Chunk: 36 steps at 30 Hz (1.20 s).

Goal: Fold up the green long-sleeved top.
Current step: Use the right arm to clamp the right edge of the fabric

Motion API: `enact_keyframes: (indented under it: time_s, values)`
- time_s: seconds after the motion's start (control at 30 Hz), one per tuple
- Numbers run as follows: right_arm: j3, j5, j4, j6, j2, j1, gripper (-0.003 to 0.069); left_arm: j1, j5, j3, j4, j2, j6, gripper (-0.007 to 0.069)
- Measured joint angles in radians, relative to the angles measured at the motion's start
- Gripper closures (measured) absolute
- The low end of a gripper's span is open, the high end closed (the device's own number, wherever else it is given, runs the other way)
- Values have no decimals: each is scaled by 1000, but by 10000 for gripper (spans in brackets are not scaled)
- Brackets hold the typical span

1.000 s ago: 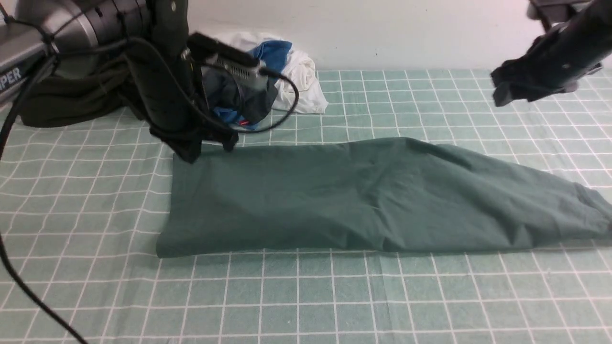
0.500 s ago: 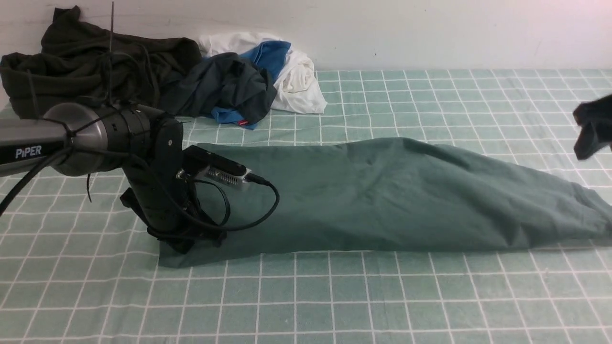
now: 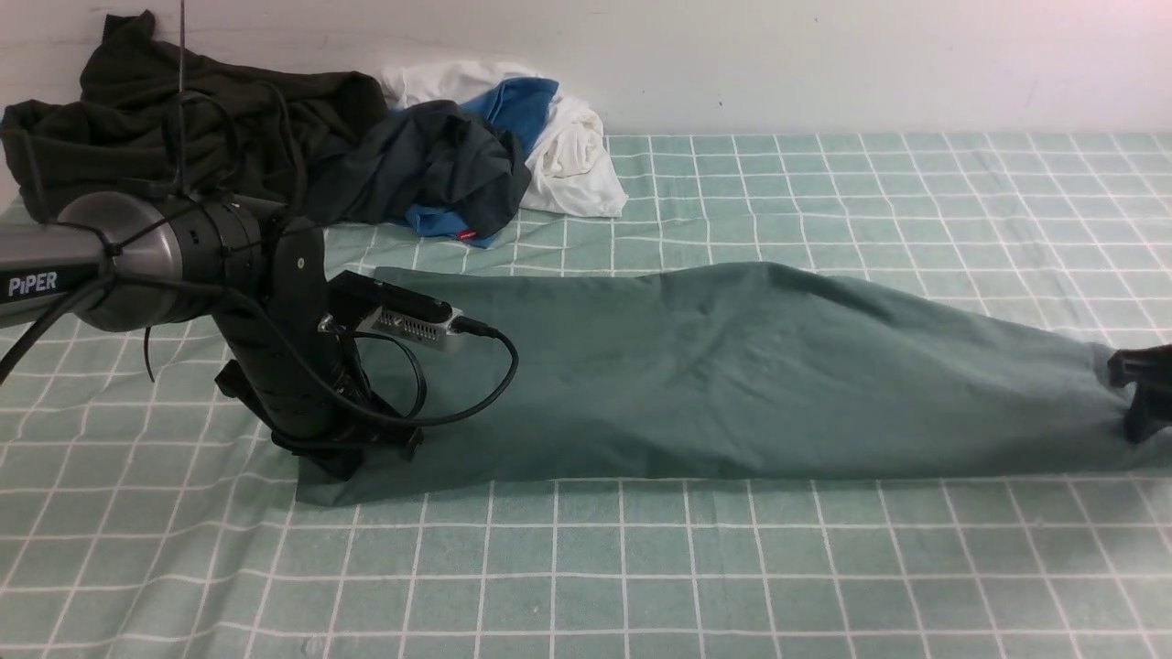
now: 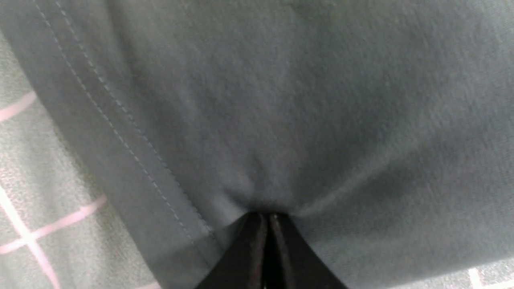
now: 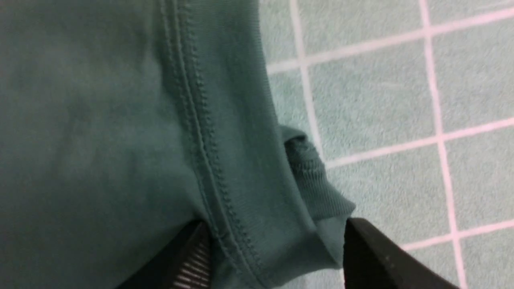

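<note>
The green long-sleeved top lies as a long folded strip across the checked cloth, from left to the right edge. My left gripper is at its near-left corner. In the left wrist view the gripper is shut, pinching puckered fabric of the top beside the stitched hem. My right gripper is down at the top's right end. In the right wrist view it is open, with its jaws on either side of a seamed edge of the top and a ribbed band.
A clothes pile lies at the back left against the wall: a blackish-olive garment, a charcoal garment with blue lining and a white cloth. The green checked tablecloth covers the table.
My left arm came down almost straight onto the top's near-left corner. My right arm came down from high at the right to the top's right end.
</note>
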Motion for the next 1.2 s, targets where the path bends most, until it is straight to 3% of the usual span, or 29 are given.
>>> enact_keyframes:
  time_s: [0.2,0.57,0.7,0.87,0.97,1.2]
  values:
    - [0,-92,-9,12,15,-3,249,1,0,0,-2,0,1,628]
    - [-9,-92,0,-47,82,-3,257,3,0,0,-16,0,2,628]
    - [-37,-49,0,-72,88,-3,361,3,0,0,-16,-2,2,628]
    - [-72,8,0,-120,97,-4,598,3,-4,4,-16,-13,2,628]
    - [-97,45,-5,-143,95,-4,632,4,-4,10,-7,-38,2,628]
    - [-151,93,-117,-97,5,-4,633,9,-1,11,7,-181,3,628]
